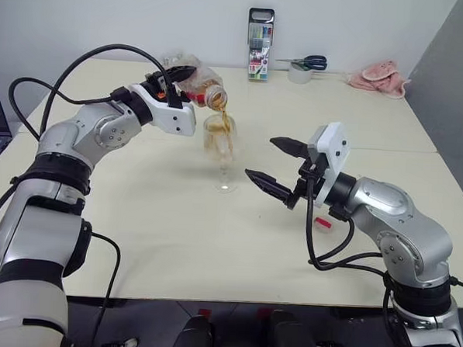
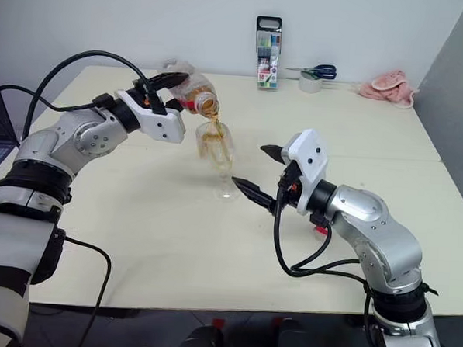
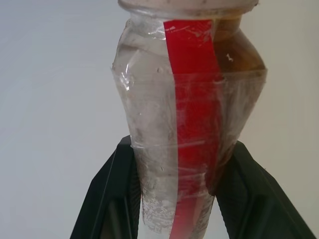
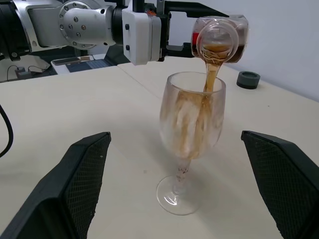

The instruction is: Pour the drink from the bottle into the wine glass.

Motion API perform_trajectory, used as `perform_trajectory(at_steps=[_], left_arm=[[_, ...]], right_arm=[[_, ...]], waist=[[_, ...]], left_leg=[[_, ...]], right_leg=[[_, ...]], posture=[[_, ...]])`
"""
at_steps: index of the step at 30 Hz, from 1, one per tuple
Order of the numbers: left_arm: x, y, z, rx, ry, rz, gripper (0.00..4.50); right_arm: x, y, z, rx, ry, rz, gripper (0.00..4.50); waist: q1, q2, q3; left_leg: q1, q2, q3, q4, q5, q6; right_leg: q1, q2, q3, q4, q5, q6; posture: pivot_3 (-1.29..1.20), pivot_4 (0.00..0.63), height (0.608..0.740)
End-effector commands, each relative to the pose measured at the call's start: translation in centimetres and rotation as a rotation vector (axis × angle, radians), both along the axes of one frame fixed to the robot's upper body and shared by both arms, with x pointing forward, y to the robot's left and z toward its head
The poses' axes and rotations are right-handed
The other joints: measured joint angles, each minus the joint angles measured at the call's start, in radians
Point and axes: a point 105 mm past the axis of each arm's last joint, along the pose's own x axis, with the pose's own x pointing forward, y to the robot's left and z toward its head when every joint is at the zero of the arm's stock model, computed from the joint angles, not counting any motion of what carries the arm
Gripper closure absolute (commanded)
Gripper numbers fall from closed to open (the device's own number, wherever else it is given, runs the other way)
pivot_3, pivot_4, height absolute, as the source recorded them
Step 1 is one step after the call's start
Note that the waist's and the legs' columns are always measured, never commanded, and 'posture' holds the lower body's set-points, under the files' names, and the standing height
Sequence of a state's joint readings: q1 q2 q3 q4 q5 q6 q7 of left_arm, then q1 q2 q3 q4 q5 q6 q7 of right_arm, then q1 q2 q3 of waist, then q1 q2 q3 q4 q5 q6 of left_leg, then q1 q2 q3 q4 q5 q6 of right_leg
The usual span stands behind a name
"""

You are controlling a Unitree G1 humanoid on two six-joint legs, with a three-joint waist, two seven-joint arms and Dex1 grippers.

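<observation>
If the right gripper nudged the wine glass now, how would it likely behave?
The wine glass would probably tip easily: it stands on a thin stem and small round foot, unheld, with drink filling the bowl above. Being clear glass, it looks fragile and likely slippery. The open right gripper flanks it without touching.

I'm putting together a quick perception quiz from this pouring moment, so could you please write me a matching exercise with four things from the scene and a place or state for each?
Things:
1. bottle
2. wine glass
3. right tool
4. marker pack

Places or states:
A. open, on the table side of the glass, holding nothing
B. upright at the far edge of the table
C. tilted, held by the left tool, mouth over the glass
D. standing on the table, the drink streaming into it

Pairs: 1-C, 2-D, 3-A, 4-B
</observation>
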State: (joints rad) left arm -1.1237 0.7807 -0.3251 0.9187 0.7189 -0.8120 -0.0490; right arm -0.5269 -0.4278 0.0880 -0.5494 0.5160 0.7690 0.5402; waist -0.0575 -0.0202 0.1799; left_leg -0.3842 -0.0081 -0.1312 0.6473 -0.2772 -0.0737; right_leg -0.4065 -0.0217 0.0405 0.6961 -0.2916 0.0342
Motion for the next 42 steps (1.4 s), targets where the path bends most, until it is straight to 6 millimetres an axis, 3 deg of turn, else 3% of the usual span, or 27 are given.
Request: perform_trajectory(at_steps=[1,16,42], left_arm=[[-0.3,-0.2,2.5,-0.016,-0.084,-0.017,2.82],[-0.1,-0.1,3.0,0.000,-0.103,-0.011,2.83],[-0.1,0.0,3.4,0.014,-0.126,-0.011,2.83]], right_arm=[[-0.9,0.0,1.6,0.040,-0.070,0.012,0.00],[-0.9,-1.6,1.2,0.021,-0.047,0.005,0.00],[-1.3,-1.2,0.4,0.001,-0.028,0.027,0.00]], waist=[[0.000,0.000,0.000],[0.000,0.000,0.000],[0.000,0.000,0.000]], left_leg=[[0.000,0.000,0.000,0.000,0.000,0.000],[0.000,0.000,0.000,0.000,0.000,0.000],[0.000,0.000,0.000,0.001,0.000,0.000]], right_leg=[[0.000,0.000,0.000,0.000,0.000,0.000],[0.000,0.000,0.000,0.000,0.000,0.000],[0.000,0.000,0.000,0.001,0.000,0.000]], posture=[[0.00,0.150,0.740],[0.00,0.150,0.740],[0.00,0.150,0.740]])
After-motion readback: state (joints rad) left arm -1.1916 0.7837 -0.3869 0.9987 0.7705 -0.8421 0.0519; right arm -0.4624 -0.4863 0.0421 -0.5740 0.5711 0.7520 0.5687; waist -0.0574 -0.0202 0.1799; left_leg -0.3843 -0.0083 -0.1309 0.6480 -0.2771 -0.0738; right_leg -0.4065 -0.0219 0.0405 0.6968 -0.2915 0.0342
